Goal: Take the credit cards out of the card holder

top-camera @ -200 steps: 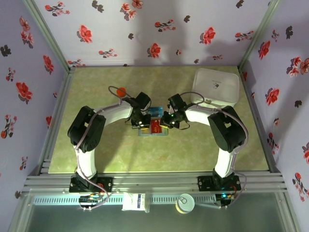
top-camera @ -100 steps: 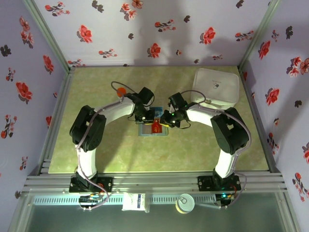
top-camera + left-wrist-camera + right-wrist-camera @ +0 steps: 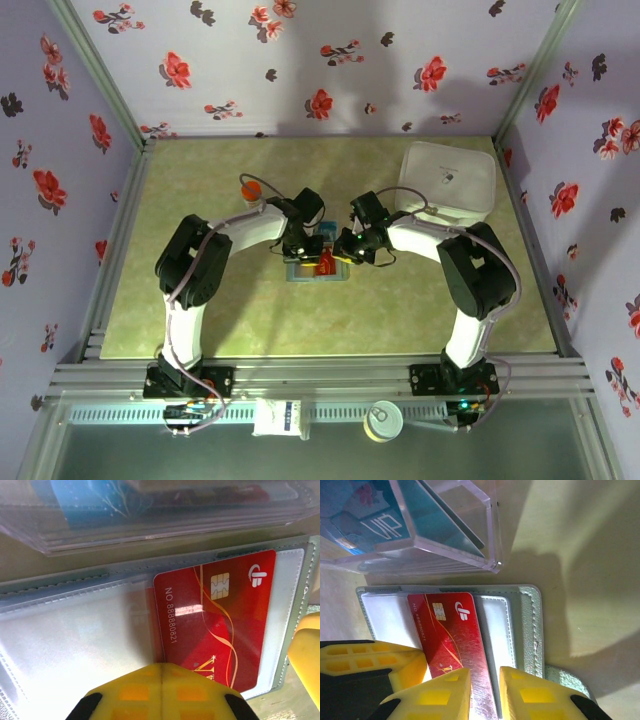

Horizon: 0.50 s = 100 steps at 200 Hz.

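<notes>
Slippage and dragging are judged the main risks. From the top external camera, the card holder [image 3: 300, 274] is seen lying open on the table [image 3: 214, 315] with a red credit card [image 3: 325, 263] on it. The left gripper [image 3: 305, 246] is lowered over the holder's left half and the right gripper [image 3: 345, 250] at its right edge. A white box [image 3: 447, 180] is stood well apart, beyond the holder's right side, and its contents cannot be made out. From the left wrist, the left gripper [image 3: 162, 692] is shown with its tips pressed together on nothing, set down on the holder [image 3: 75, 645] at the card's [image 3: 220, 615] near corner. Should the card be pinned there along with the holder, it is likely to be kept from sliding free. A clear plastic case [image 3: 175, 530] is seen just beyond the holder's far edge, with blue cards [image 3: 85, 505] stacked inside. From the right wrist, the right gripper [image 3: 485, 695] is shown with its jaws a little apart over the card's [image 3: 447, 635] lower end; whether anything is gripped cannot be told. If the clear pocket [image 3: 492, 625] is caught along with the card, the holder [image 3: 525, 630] may be dragged, folded, or shoved against the case [image 3: 470, 545]. One card is seen in the holder; its other pockets appear bare.
</notes>
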Available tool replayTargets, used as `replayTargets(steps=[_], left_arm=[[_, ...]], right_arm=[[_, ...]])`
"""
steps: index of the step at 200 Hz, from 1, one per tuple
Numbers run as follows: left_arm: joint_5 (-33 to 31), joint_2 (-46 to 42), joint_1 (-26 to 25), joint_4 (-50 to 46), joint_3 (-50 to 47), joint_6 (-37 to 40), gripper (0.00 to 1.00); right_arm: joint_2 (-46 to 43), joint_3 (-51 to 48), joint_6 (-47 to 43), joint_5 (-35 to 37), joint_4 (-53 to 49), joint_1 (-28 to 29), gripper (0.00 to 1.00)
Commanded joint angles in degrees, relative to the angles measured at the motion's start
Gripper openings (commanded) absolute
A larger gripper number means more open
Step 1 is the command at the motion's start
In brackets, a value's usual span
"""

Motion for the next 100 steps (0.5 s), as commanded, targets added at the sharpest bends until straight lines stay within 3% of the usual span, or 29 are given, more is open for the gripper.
replayTargets(steps=[1,100], left_arm=[[0.7,1.0,-0.5,-1.4,1.6,1.2,0.0],[0.7,2.2,-0.7,-2.0,2.1,1.4,0.0]], right_arm=[[-1.0,1.1,-0.7,0.6,-1.6,-0.4,0.23],[0.1,0.4,-0.4,-0.8,-0.1,-0.4,0.25]])
